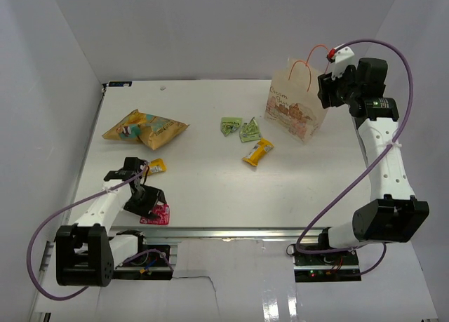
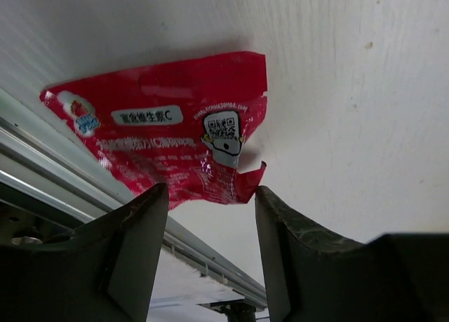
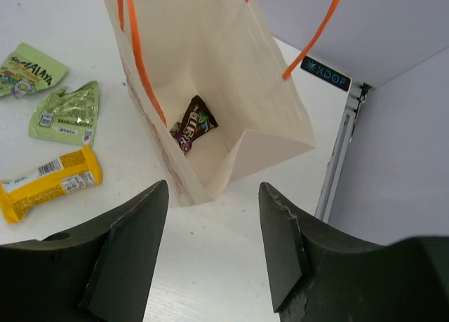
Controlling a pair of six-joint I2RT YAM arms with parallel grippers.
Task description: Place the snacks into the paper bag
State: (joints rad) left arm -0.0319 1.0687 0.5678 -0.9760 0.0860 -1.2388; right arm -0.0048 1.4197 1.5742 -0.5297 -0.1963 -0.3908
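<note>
The cream paper bag (image 1: 295, 104) stands open at the back right, with orange handles. My right gripper (image 1: 327, 85) hovers over its right side, open and holding nothing. In the right wrist view the gripper (image 3: 214, 190) looks down into the bag (image 3: 210, 48), where a dark purple candy packet (image 3: 193, 124) lies on the bottom. My left gripper (image 1: 151, 204) is low at the table's near left edge, over the pink-red packet (image 1: 157, 215). In the left wrist view its open fingertips (image 2: 210, 192) straddle the lower edge of that packet (image 2: 161, 125), which lies flat.
On the table lie a yellow-orange chip bag (image 1: 144, 128), a small yellow packet (image 1: 156, 166), two green packets (image 1: 230, 125) (image 1: 250, 130) and a yellow bar (image 1: 258, 151). A metal rail (image 2: 63, 161) runs along the near edge beside the pink-red packet. White walls enclose the table.
</note>
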